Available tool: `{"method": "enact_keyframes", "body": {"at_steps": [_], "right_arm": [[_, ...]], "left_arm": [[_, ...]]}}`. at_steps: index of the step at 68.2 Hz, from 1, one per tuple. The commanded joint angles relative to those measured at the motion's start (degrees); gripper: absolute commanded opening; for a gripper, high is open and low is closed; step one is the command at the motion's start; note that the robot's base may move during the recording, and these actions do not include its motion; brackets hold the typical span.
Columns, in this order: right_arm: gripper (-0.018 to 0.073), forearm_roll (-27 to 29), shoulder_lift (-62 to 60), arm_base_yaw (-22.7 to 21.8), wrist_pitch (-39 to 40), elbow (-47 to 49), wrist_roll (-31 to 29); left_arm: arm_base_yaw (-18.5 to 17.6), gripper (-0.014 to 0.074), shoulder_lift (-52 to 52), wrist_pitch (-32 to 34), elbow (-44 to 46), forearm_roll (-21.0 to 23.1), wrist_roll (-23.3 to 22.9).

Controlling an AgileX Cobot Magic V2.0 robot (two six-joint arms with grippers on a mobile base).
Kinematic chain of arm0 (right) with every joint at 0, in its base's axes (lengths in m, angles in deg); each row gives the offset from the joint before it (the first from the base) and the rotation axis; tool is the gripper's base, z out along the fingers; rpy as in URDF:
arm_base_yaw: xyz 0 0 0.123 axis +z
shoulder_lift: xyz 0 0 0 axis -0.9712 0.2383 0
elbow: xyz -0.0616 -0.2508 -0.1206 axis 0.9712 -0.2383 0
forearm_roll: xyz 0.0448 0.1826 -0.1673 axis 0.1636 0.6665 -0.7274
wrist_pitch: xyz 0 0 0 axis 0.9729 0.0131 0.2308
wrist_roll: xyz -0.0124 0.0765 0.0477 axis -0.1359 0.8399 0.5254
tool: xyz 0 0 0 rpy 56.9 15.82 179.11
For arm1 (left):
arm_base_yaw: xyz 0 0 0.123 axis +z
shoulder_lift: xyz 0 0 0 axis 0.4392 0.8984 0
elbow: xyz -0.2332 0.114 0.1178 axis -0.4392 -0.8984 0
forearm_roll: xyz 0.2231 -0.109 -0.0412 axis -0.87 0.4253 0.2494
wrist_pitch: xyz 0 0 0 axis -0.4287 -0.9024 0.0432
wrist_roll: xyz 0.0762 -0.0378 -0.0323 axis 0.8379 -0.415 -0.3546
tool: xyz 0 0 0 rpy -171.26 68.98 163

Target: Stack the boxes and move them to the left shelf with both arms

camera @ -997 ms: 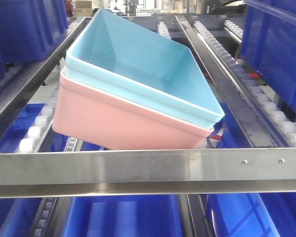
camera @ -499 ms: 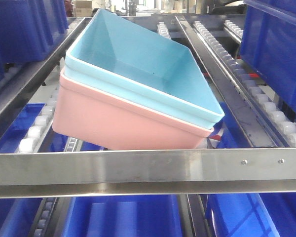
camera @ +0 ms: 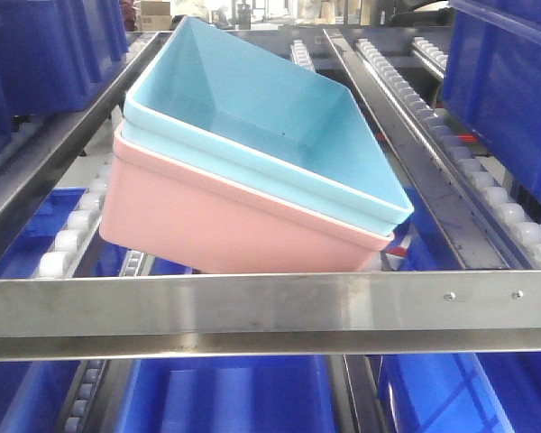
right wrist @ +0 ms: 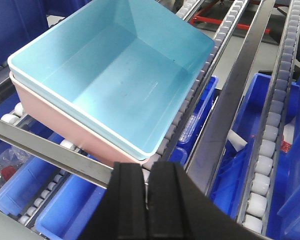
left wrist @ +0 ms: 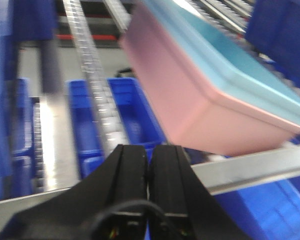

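Blue tub (camera: 279,117) sits nested inside pink tub (camera: 216,221); blue rim rides just above pink rim all round. The stack rests on the shelf (camera: 270,311), just behind its front bar, turned askew to the bar so that one corner points toward the bar's right half. In the front view the stack's left side reads higher than the right (tilt or perspective, cannot tell which).

Relative to the stack:
- Front bar passes directly below and in front of the pink wall, brushed steel, two small screws on its right part.
- White rollers (camera: 68,239) run in a lane at the stack's left corner; a further lane of rollers lies to its right, beyond a steel rail.
- Dark blue bins (camera: 225,397) lie below the stack on the lower level; more blue bins stand beside it at upper left and upper right.
- Both tubs are empty inside, as far as the blue interior shows.

Left gripper (left wrist: 149,165): black fingers pressed together, nothing between them. It sits in front of the bar, clear of the pink tub (this view is motion-blurred).

Right gripper (right wrist: 149,180): fingers together as well, nothing held. It is held back in front of the bar, pointing toward the stack's nearest corner, apart from both tubs.
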State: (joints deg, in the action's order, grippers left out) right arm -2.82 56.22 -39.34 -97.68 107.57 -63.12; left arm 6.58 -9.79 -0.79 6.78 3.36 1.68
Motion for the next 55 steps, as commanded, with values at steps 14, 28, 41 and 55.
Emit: {"method": "enact_keyframes", "body": {"at_steps": [14, 28, 41, 55], "right_arm": [[0.0036, -1.6, 0.1, 0.0, 4.3, 1.5, -0.5], [0.0036, -1.6, 0.1, 0.0, 4.4, 1.5, -0.5], [0.0036, -1.6, 0.1, 0.0, 4.3, 1.5, -0.5], [0.0036, -1.6, 0.1, 0.0, 4.3, 1.5, -0.5]], "left_arm": [[12.8, -0.0003, -6.0, 5.8, -3.5, 0.4, 0.2], [17.9, -0.0003, -8.4, 9.5, -7.5, 0.4, 0.2], [18.4, -0.0003, -8.4, 9.2, -7.5, 0.4, 0.2], [18.4, -0.0003, -8.4, 9.2, -7.5, 0.4, 0.2]]}}
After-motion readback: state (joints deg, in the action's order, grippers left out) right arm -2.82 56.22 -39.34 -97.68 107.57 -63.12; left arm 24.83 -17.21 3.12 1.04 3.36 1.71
